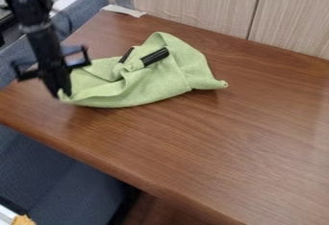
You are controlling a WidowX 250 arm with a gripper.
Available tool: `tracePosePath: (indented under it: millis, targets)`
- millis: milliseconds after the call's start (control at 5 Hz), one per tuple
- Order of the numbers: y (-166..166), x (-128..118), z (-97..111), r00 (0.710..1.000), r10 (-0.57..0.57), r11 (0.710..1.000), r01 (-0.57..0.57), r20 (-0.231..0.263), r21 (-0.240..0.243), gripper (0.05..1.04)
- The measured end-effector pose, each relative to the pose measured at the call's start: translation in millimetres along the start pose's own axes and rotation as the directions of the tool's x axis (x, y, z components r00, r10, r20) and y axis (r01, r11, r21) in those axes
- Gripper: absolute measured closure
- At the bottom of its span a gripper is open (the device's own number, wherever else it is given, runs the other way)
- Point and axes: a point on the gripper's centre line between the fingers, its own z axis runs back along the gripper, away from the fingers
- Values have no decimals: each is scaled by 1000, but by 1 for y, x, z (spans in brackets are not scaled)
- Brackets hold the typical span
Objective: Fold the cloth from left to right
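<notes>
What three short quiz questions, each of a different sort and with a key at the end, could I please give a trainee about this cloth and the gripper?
1. Multiple choice: Where in the picture is the gripper? (a) At the left end of the green cloth; (b) over its middle; (c) at its right end.
2. True or false: The green cloth lies smooth, with no folds.
3. Count: How many black pieces show amid the green cloth's folds?

Key: 1. a; 2. false; 3. two
</notes>
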Motion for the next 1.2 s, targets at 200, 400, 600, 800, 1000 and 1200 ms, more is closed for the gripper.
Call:
tracePosePath:
  millis: [200,400,600,800,1000,1200]
  targets:
    - [-35,4,19,997,-75,995,77,34,-59,997]
    - [-72,13,38,985,-155,981,163,80,-105,997]
    - [-116,24,37,965,-253,953,261,72,-151,997]
    - [-149,30,33,936,-344,925,352,79,-145,997]
    - [-173,31,15,906,-419,902,423,63,-88,997]
    - [-191,27,-14,868,-496,867,496,16,-54,997]
